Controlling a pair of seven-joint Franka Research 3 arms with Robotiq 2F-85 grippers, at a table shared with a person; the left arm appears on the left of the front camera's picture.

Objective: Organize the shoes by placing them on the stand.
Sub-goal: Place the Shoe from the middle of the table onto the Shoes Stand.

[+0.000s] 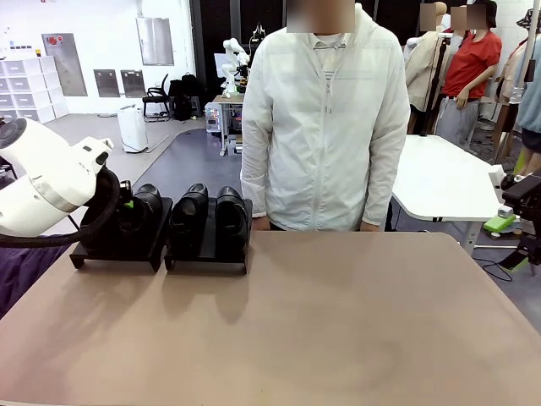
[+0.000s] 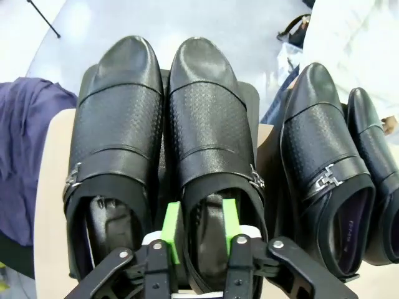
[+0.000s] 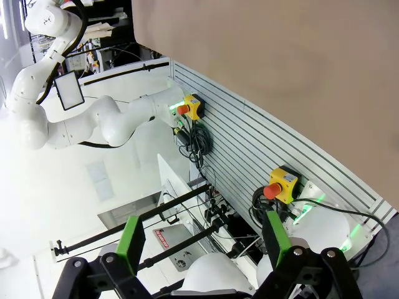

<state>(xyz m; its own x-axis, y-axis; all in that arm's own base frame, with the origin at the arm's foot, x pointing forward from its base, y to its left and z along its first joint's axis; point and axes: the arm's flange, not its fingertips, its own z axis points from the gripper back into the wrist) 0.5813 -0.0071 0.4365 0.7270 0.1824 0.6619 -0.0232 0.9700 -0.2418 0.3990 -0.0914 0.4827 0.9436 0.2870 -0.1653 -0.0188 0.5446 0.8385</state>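
Two black glossy shoes [image 2: 115, 124] [image 2: 209, 124] lie side by side on the left section of the black stand [image 2: 250, 99]. Another pair [image 2: 324, 156] [image 2: 374, 149] lies on the right section [image 1: 207, 260]. In the front view the right pair [image 1: 190, 211] [image 1: 230, 211] sits heel toward me, and my left arm [image 1: 51, 182] covers much of the left section [image 1: 114, 254]. My left gripper [image 2: 201, 227] is open at the heel of the second shoe. One green pad [image 2: 171, 230] is outside the collar, the other inside the opening. My right gripper [image 3: 202, 242] is open and holds nothing.
A person in a white jacket [image 1: 325, 127] stands at the far edge of the brown table [image 1: 338, 321], just right of the stand. My right gripper [image 1: 522, 207] hangs beyond the table's right edge. A white table [image 1: 439, 178] stands behind.
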